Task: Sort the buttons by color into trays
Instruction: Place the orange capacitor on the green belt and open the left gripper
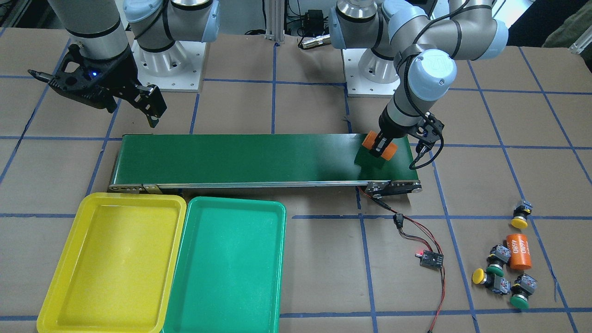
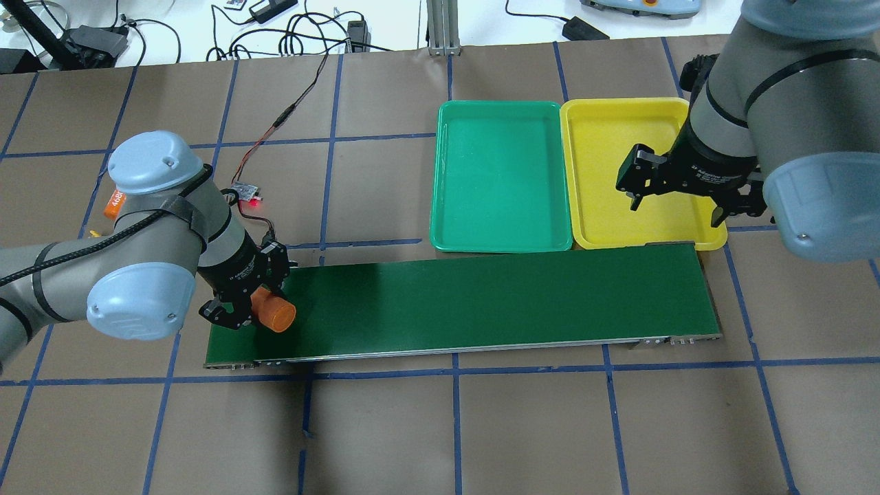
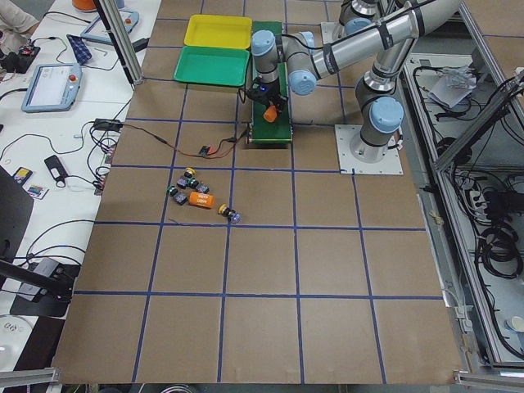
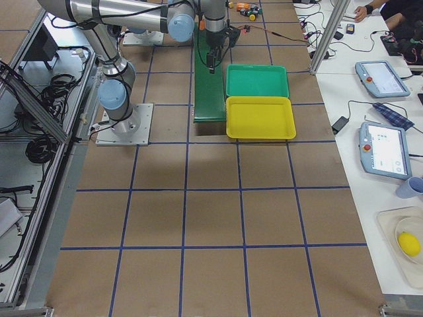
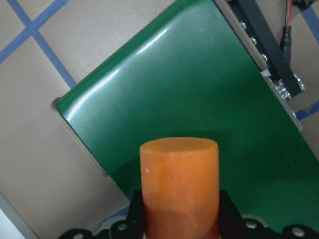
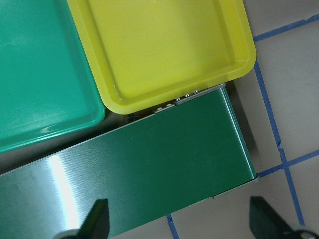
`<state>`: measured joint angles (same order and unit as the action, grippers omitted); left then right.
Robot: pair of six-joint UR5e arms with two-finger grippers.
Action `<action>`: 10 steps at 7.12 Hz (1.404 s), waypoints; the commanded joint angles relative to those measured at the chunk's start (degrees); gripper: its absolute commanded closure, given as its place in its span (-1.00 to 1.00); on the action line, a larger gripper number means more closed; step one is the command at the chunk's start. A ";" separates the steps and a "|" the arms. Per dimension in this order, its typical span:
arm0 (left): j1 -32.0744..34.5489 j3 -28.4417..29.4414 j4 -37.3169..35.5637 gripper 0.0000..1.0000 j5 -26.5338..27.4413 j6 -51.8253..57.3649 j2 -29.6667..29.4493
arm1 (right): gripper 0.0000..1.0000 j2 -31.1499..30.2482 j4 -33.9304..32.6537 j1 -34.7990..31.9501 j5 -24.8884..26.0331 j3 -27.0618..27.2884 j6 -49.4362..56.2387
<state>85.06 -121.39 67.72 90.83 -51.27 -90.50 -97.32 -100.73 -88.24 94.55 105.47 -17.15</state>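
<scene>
Four small push-button switches (image 1: 525,283) with blocky black-grey bodies and round mushroom caps lie on the brown, blue-taped desk (image 1: 323,277), at four o'clock in the front-facing view. Two have yellow caps (image 1: 519,223) (image 1: 478,276) and two have green caps (image 1: 494,271) (image 1: 519,302). They lie loosely around an orange cylinder marked 4680 (image 1: 518,251). Two shallow rounded plastic trays, a yellow tray (image 1: 111,263) and a green tray (image 1: 226,268), sit rim to rim at seven o'clock. The left gripper (image 1: 380,147) has its jaws clenched on a second orange cylinder (image 1: 390,151) over the three-o'clock end of the long dark-green conveyor belt (image 1: 259,157). The right gripper (image 2: 676,206) hovers at the belt's nine-o'clock end, jaws spread wide, grasping nothing.
</scene>
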 commanded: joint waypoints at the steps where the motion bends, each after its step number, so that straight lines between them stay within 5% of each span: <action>1: 0.01 -0.07 -3.97 -0.87 3.79 0.37 -2.04 | -1.00 0.11 -0.26 0.09 -0.06 -0.09 0.19; 4: -2.95 2.81 -1.05 -1.00 3.74 5.88 -0.74 | -1.00 0.03 -0.79 0.26 -0.06 0.00 0.10; 7: -18.50 9.13 1.55 -1.00 3.99 47.37 -3.62 | -1.00 -0.06 -0.34 0.18 0.11 0.00 -0.34; 10: -24.38 21.00 1.19 -1.00 5.41 71.56 -13.62 | -1.00 0.11 -1.22 0.44 -0.06 -0.09 0.36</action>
<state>64.29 -104.27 69.13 95.85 9.48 -100.05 -97.30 -101.58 -87.90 94.58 105.46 -16.99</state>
